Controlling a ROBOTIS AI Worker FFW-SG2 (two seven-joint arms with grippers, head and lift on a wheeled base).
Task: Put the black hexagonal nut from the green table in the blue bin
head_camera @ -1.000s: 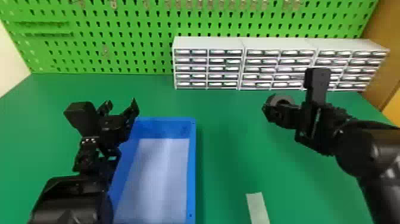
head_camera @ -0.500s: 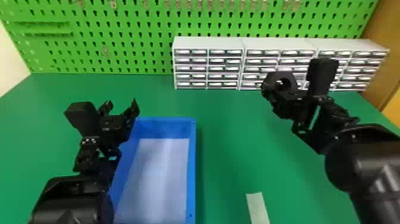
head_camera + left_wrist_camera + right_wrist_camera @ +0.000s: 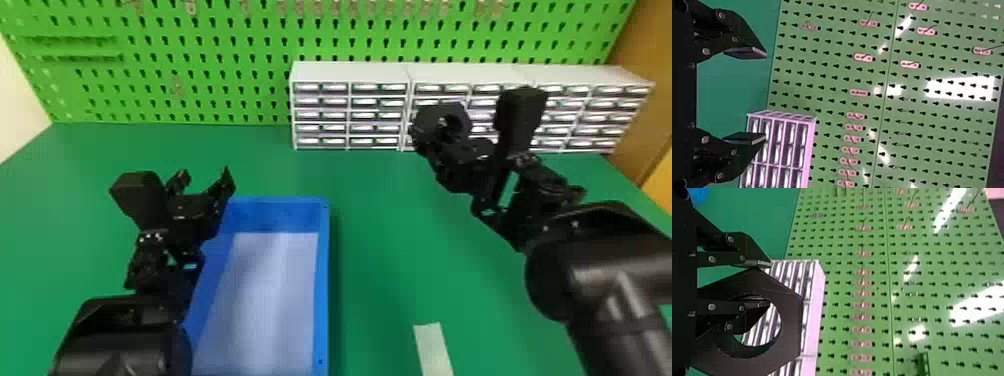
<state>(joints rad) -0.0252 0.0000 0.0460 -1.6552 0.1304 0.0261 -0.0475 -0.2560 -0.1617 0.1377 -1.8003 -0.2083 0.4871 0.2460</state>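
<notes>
No txt, nos. or signs were legible. Pale patches on the drawer fronts [image 3: 334, 101] of the cabinets [image 3: 350, 72] by the pegboard [image 3: 225, 95] were poss. labels, but too small to tell, w/ no chars readable. Ditto the pale strip [image 3: 433, 345] on the green table [image 3: 385, 220]: no txt, no. or sign could be made out.

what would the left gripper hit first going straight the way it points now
Likely the green pegboard, straight ahead of the left gripper, though the drawer unit sits close to that line and depth is unclear.
</notes>
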